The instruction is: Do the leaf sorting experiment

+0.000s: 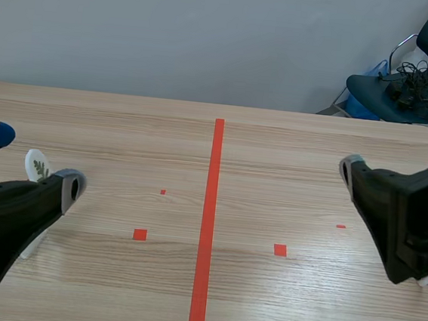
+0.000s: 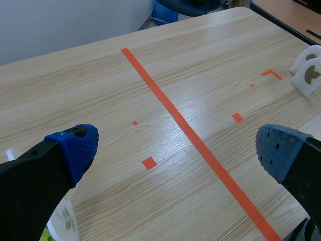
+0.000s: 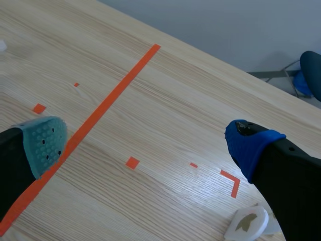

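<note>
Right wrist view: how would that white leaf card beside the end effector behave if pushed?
The white leaf card looks thin, so it is probably light and apt to slide on the smooth table. It seems propped up, so a nudge might tip it.

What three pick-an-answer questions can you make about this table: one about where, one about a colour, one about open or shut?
1. Where is the leaf card in the right wrist view?
A. on the long line
B. beside the right gripper
C. in a box

2. What colour is the long line down the table?
A. green
B. white
C. orange-red

3. How is the left gripper?
A. open and empty
B. shut on a card
C. shut on nothing

Answers:
1 B, it lies by the blue-padded finger, far from the line.
2 C, the tape shows orange-red.
3 A, its fingers stand wide apart with only table between.
</note>
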You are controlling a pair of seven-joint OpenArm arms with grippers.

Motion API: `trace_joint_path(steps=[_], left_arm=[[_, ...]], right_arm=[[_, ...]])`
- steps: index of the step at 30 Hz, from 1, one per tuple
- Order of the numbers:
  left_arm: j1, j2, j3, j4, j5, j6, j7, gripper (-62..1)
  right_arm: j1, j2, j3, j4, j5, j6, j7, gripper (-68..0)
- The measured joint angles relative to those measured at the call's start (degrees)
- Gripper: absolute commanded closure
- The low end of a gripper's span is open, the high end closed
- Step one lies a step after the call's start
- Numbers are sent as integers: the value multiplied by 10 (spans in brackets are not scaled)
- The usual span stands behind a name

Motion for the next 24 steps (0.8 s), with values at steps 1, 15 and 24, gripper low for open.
trace_joint_path(steps=[1,15,24], left_arm=[[0,0,0,0,0,0,0,-623],[0,-9,0,0,0,-3,1,-623],[0,-9,0,0,0,-13,1,-623]], right_arm=[[-2,0,0,-7,0,0,0,-679],[-1,-7,0,-40,0,-17,1,-679],[26,-7,0,-40,0,-70,-21,-679]])
